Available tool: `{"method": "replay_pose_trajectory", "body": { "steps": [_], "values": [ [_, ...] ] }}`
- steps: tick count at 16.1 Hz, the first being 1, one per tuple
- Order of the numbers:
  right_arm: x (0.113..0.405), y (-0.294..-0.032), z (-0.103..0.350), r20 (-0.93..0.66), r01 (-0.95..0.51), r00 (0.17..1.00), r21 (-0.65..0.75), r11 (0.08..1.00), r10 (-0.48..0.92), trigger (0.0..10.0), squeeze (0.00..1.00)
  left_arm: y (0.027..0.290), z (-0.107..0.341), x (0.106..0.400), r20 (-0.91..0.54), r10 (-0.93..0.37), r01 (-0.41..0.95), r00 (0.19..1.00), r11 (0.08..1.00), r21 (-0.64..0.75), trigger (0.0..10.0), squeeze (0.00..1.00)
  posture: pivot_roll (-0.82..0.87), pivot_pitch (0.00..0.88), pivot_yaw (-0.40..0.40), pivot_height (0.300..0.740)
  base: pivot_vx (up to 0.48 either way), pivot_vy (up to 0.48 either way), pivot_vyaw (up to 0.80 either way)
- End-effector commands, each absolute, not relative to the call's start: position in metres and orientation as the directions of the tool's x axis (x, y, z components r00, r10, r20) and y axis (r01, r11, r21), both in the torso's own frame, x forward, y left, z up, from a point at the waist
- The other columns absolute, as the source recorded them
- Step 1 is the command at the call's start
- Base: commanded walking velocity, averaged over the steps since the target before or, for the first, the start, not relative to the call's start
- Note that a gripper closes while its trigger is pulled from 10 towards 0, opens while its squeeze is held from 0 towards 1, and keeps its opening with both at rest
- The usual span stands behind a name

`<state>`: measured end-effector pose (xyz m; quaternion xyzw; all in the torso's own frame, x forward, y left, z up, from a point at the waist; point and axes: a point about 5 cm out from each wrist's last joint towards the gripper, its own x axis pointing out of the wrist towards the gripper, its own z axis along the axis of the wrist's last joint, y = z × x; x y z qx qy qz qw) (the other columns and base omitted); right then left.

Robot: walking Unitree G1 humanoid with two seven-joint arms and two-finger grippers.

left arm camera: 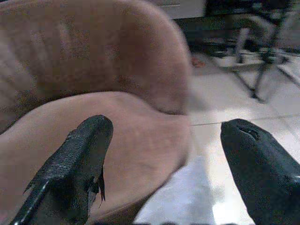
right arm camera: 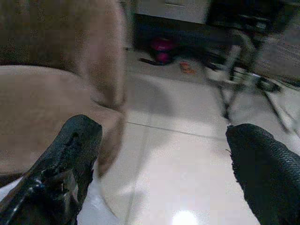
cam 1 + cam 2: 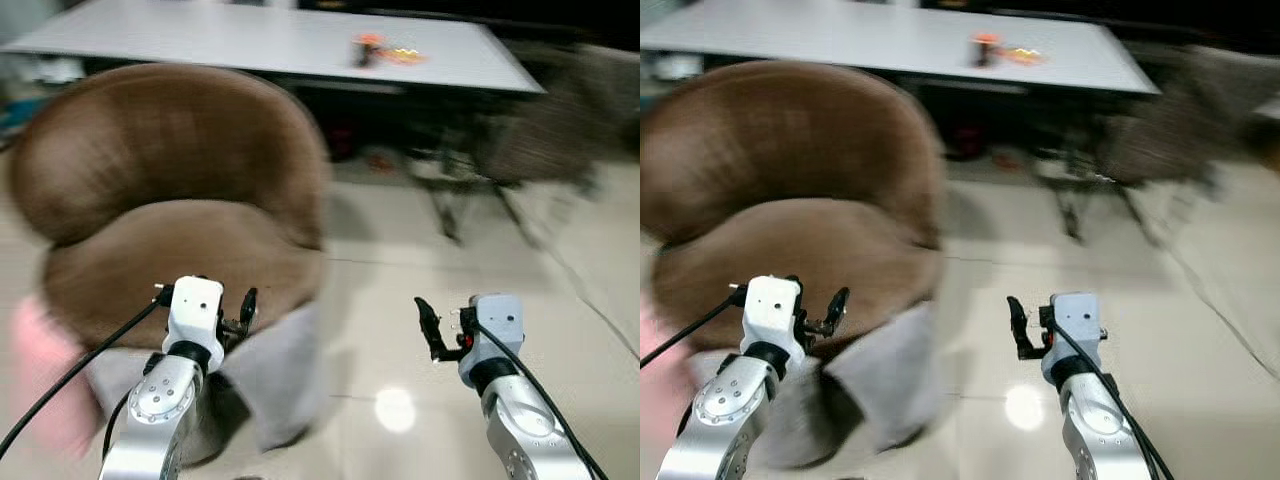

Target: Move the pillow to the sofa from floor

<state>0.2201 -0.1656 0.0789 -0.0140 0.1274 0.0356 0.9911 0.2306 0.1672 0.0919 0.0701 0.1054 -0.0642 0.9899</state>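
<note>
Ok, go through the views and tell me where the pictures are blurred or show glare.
Left eye view: brown armchair and far white table smeared by motion blur, with a round glare spot on the tile floor. Right eye view: same smear and glare. Left wrist view: left gripper open, chair soft. Right wrist view: right gripper open, background blurred, glare low on the tiles.

Blurry picture: the sofa [image 3: 170, 190], a round brown tub seat with a high curved back, stands upright at 10 o'clock on pale tiles. A pink pillow sits at its front at 7 o'clock, blurred, with a thick grey sofa leg beside it.
</note>
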Motion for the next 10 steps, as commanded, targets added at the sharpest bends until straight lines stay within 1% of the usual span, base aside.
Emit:
{"method": "replay_pose_trajectory", "body": {
  "steps": [1,3,6,7,10],
  "values": [
    [0.2217,-0.1645,0.0792,-0.25,-0.094,0.964,-0.019,0.995,0.086,10.0,1.0,0.1682,0.0939,0.2303,-0.212,-0.109,0.139,0.971,0.982,0.13,10.0,0.23,-0.07,0.0,-0.028,0.74,0.337,0.0,0.8],
    [0.2228,-0.1621,0.0798,-0.242,-0.133,0.962,-0.029,0.991,0.123,10.0,1.0,0.1687,0.0936,0.2293,-0.213,-0.105,0.135,0.971,0.982,0.131,10.0,0.22,-0.07,0.0,-0.032,0.74,0.323,0.0,0.8],
    [0.2242,-0.1616,0.08,-0.24,-0.14,0.962,-0.029,0.99,0.129,10.0,1.0,0.169,0.0926,0.2282,-0.216,-0.098,0.13,0.971,0.982,0.139,10.0,0.21,-0.06,0.0,-0.039,0.74,0.259,0.0,0.8],
    [0.2245,-0.1616,0.0798,-0.242,-0.138,0.962,-0.031,0.99,0.126,10.0,1.0,0.1693,0.0924,0.228,-0.218,-0.095,0.127,0.971,0.982,0.142,10.0,0.21,-0.06,0.0,-0.039,0.74,0.0,0.0,0.79],
    [0.2264,-0.1613,0.0796,-0.234,-0.132,0.965,-0.041,0.99,0.119,10.0,1.0,0.1693,0.0916,0.2266,-0.215,-0.093,0.128,0.972,0.979,0.157,10.0,0.16,-0.06,0.0,-0.042,0.74,0.0,0.0,0.0]
  ]
}}
